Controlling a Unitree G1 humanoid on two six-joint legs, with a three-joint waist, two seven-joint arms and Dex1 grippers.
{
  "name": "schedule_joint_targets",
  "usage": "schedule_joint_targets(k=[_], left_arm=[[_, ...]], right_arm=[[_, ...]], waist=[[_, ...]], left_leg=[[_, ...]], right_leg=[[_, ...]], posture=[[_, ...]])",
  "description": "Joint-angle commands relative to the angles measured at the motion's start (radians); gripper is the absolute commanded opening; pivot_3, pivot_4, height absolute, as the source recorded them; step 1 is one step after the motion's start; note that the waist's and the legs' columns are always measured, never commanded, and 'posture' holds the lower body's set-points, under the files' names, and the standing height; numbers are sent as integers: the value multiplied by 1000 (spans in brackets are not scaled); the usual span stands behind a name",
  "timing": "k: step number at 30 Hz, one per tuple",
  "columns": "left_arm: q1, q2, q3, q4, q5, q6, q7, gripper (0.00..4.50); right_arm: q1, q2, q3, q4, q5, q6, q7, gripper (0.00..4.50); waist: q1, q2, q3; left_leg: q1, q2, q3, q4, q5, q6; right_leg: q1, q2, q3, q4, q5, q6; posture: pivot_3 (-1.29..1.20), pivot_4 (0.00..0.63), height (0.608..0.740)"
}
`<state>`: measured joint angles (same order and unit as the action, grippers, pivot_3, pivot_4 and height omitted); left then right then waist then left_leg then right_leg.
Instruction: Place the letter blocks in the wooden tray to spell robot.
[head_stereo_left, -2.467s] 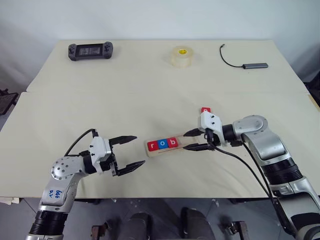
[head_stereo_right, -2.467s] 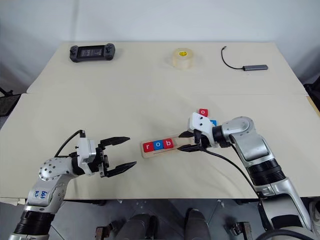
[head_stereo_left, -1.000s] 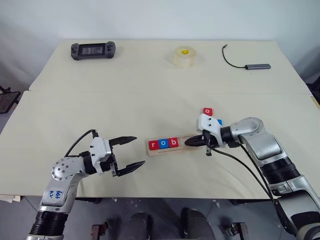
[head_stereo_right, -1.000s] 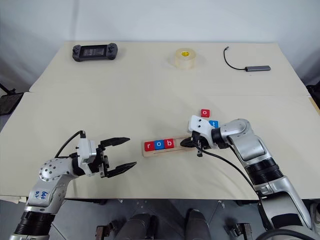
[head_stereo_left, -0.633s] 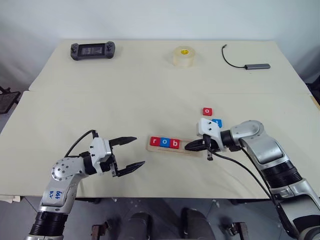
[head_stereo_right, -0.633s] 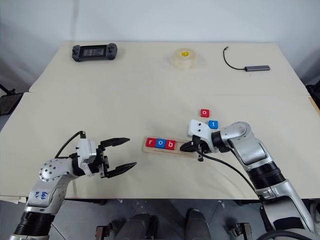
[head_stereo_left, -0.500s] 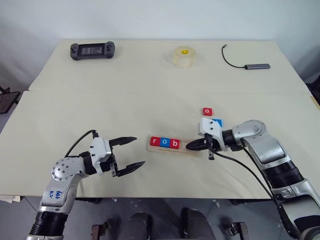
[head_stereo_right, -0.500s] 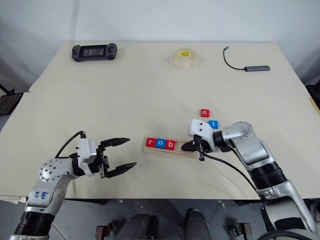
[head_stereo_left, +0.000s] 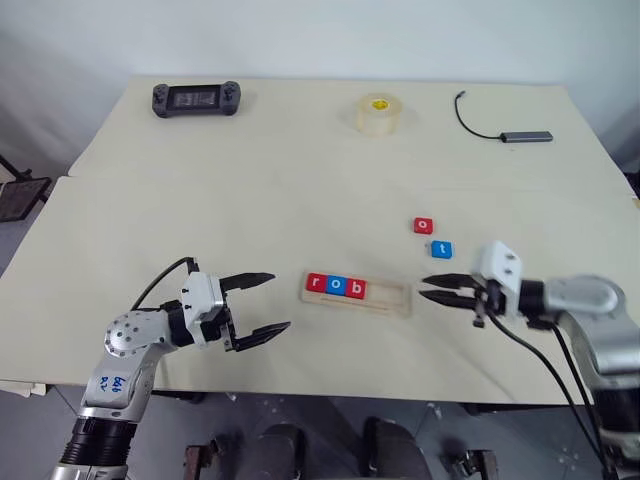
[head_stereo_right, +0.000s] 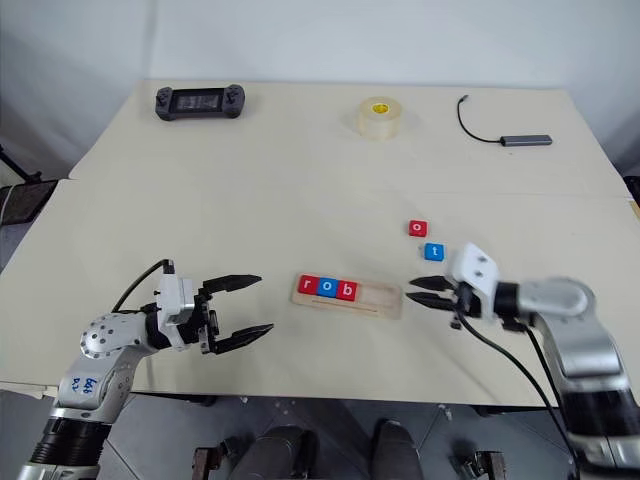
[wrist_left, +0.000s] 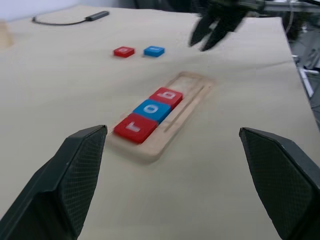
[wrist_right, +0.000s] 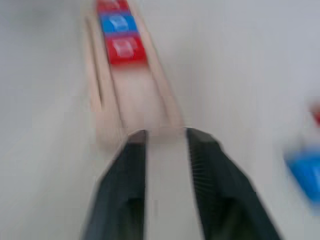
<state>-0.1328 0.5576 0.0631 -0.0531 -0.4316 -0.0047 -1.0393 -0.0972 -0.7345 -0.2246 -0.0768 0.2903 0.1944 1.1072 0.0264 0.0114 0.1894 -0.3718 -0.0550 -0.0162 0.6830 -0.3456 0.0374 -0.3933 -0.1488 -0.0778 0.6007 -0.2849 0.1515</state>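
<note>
Wooden tray (head_stereo_left: 385, 297) holding r, o, b, right end effector (head_stereo_left: 440, 288) just beside its empty end, parted

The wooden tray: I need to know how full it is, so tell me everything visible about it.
The wooden tray is a long, pale wood holder with rounded corners and a lengthwise groove, lying flat on the table. Its left end holds three tiles touching in a row: red r, blue o, red b. The right half is bare. Neither gripper touches it.
</note>
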Motion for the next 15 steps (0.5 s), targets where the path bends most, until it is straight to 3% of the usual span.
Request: schedule_joint_targets(k=[1,6,15], left_arm=[[-28,-1,19,17,-13,-1,2,4500],[-70,-7,11,62,-10,-2,-11,4500],[-118,-13,0,106,-2,-13,-39,4500]], right_arm=[[107,41,-173,-29,55,-94,-89,2609],[241,114,-265,-20,62,-176,-185,4359],[251,152,-259,-51,102,-217,-269,4435]], waist=[[0,0,0],[-4,0,0],[-6,0,0]], left_leg=[[0,0,0,0,0,0],[3,1,2,0,0,0],[4,1,2,0,0,0]], right_leg=[[0,0,0,0,0,0],[1,1,2,1,0,0],[1,1,3,2,0,0]], posture=[[0,150,740],[0,150,740],[0,150,740]])
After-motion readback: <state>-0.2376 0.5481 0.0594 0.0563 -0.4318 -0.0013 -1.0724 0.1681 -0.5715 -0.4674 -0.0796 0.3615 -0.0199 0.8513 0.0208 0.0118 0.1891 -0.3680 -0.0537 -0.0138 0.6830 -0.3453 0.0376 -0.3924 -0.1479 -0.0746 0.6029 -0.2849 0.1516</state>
